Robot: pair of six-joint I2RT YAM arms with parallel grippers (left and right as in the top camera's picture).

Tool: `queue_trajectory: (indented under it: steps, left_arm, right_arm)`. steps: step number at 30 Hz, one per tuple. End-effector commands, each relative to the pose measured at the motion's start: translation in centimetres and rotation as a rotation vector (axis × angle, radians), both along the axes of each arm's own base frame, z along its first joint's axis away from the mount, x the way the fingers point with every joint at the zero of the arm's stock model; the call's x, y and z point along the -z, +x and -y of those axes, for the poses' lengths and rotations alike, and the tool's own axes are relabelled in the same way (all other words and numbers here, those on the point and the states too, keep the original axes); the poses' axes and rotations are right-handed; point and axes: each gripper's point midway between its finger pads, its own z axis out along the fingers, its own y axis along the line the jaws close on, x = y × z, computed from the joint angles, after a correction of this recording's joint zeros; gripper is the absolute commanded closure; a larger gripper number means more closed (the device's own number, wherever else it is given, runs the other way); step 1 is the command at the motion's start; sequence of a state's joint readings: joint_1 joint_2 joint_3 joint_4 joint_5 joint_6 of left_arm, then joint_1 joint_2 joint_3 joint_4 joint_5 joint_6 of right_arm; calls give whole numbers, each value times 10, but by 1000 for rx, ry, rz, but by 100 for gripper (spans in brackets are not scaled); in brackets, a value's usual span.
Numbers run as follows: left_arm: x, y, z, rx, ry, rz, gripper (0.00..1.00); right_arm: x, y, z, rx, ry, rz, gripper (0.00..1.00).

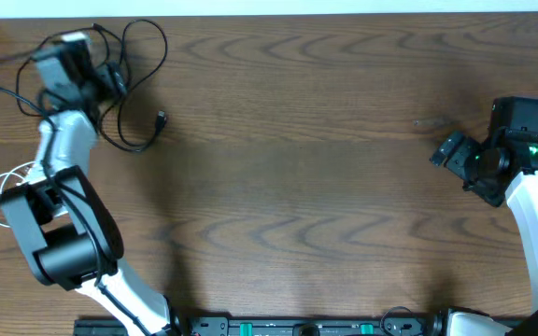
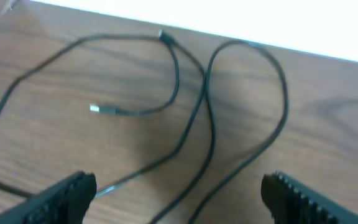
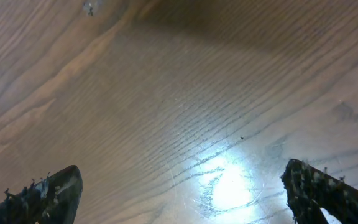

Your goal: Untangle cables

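Looped black cables (image 2: pixel 205 93) lie just ahead of the left hand (image 2: pixel 179 198), its fingers apart. The right hand (image 3: pixel 180 196), also spread apart, sits far off.

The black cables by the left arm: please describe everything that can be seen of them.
The black cables are thin cords, rubbery by the look, lying loose in wide loops on the wooden table near its far edge. They cross one another in the middle; no tight knot shows. One small plug with a silver tip lies free. The left gripper hangs open over them, gripping none.
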State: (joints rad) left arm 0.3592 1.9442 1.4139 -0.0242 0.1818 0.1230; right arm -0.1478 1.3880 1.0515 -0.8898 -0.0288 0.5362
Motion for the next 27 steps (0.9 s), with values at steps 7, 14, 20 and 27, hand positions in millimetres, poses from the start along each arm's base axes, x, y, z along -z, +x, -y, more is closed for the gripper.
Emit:
queue_trajectory:
  steps: [7,14,20,27]
  left_arm:
    - [-76,17,3,46,12,23,10]
    - [-27,11,-13,-61,11,-107,9]
    - [25,13,-12,-56,-20,-199,9]
    - [78,13,3,5,-105,-279,9]
  right_arm:
    - [0,-1,5,0,-15,-3,1]
    - [0,-1,5,0,-15,-3,1]
    - [0,-1,5,0,-15,-3,1]
    - [0,-1,5,0,-15,-3,1]
